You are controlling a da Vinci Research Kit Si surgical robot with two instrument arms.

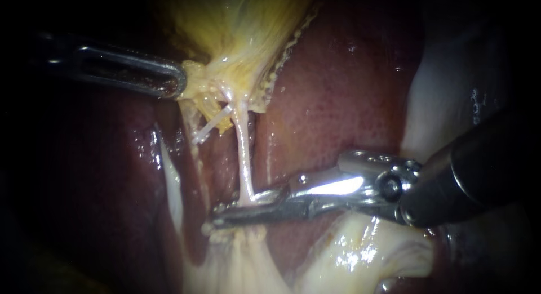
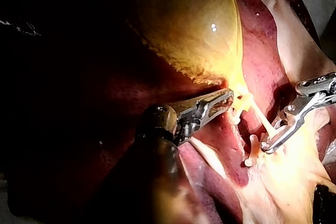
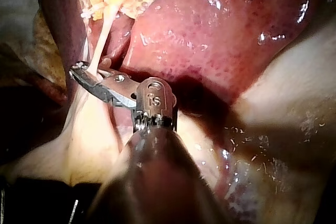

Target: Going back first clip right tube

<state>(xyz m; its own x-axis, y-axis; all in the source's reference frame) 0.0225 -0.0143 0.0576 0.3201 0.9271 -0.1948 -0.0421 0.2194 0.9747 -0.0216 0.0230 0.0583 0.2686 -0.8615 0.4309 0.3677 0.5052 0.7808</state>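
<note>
The right tube (image 1: 243, 159) is a thin pale strand that runs down from the yellow gallbladder (image 1: 242, 23) to my right instrument (image 1: 239, 208). Its slim jaws stand nearly together, one on each side of the tube's lower end, and pinch it. The right wrist view shows the same hold (image 3: 84, 73) on the tube (image 3: 100, 40). My left instrument (image 1: 179, 83) is shut on yellow tissue at the gallbladder's lower end and holds it toward the left; the left wrist view shows this too (image 2: 227, 98). A small white clip (image 1: 211, 125) lies slantwise just left of the right tube.
Dark red liver (image 1: 338, 91) surrounds the tubes on both sides. Pale glistening fatty tissue (image 1: 360, 249) lies under my right instrument's jaws and shaft. The gallbladder's body (image 2: 194, 30) bulges beyond my left instrument in the left wrist view.
</note>
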